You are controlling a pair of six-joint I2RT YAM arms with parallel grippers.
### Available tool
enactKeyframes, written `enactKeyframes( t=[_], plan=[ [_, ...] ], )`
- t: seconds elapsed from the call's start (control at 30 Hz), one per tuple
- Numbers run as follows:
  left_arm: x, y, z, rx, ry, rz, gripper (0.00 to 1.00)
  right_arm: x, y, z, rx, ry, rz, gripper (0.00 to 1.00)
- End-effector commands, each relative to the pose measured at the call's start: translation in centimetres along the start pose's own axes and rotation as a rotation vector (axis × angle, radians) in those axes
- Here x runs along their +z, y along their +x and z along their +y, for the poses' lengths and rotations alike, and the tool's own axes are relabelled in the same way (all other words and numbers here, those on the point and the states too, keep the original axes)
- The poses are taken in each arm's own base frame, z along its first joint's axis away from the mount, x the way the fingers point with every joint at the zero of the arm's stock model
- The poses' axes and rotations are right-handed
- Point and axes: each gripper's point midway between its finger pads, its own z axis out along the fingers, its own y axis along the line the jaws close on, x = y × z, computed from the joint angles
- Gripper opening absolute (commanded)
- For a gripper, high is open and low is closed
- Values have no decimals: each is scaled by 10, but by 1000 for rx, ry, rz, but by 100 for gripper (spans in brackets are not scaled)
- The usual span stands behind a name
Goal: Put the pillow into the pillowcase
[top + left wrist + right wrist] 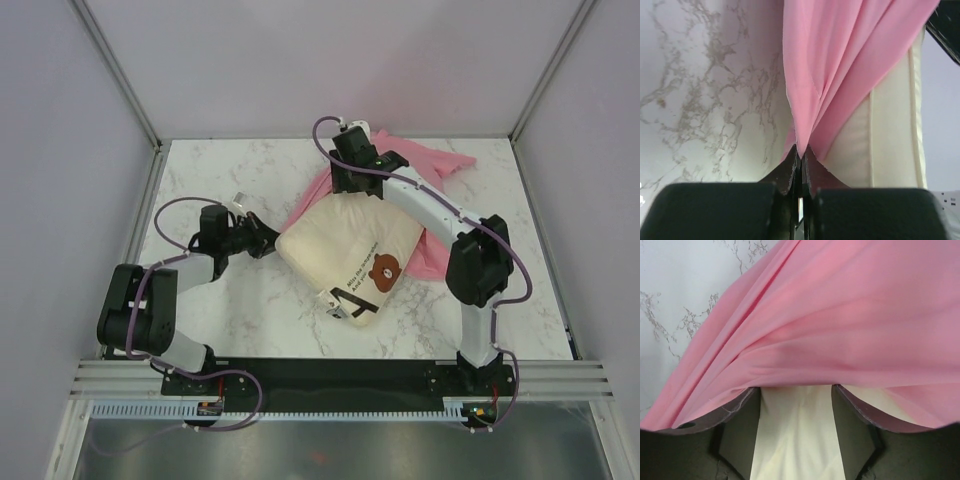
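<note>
My two bases sit at the bottom edge of the top view. My left arm folds up the left side of the frame and reaches rightward. My left pincer [262, 238] ends left of centre, just beside the left corner of the pillow [345, 250].

In the left wrist view, this pincer is fully closed. Its tips meet at lower centre, and a gathered fold of the pillowcase [840, 60] runs down into the seam between them. The pink fabric fans out from that pinch toward the top of the frame. The cream side of the pillow stands to its right and the marble table [705, 90] lies to its left.

The pillow lies at the centre of the top view, turned diagonally. Its bear face [385, 268] and a line of dark text are on the lower right part of its upper side.

My right arm rises from the lower right and bends over the pillow's right side. My right pincer [355, 185] points down at the pillow's upper edge. In the right wrist view, its fingers [730, 412] stand wide apart and grip nothing. A cream strip of the pillow passes between them with no gap on either side. The pillowcase drapes over both fingertips and fills the upper frame.

In the top view, the pink fabric shows beyond the pillow's upper left edge and spreads toward the upper right, near the table's far edge.
</note>
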Motion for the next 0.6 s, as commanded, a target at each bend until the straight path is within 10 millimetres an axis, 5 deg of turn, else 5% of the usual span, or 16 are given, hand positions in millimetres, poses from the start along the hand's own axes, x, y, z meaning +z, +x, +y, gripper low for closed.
enactKeyframes(
  t=[0.0,0.37,0.5,0.57],
  plan=[
    [-14,-20,3,-17,-18,-68,2,-41,-40,-37,9,79,-135,69],
    [-52,-94,48,-126,-119,-311,4,-79,16,-82,17,117,-87,80],
    [-55,-100,46,-95,-137,-325,53,-87,37,-85,20,90,-64,80],
    [-60,-100,51,-73,-186,-346,60,-87,56,-81,27,46,-30,80]
  ],
)
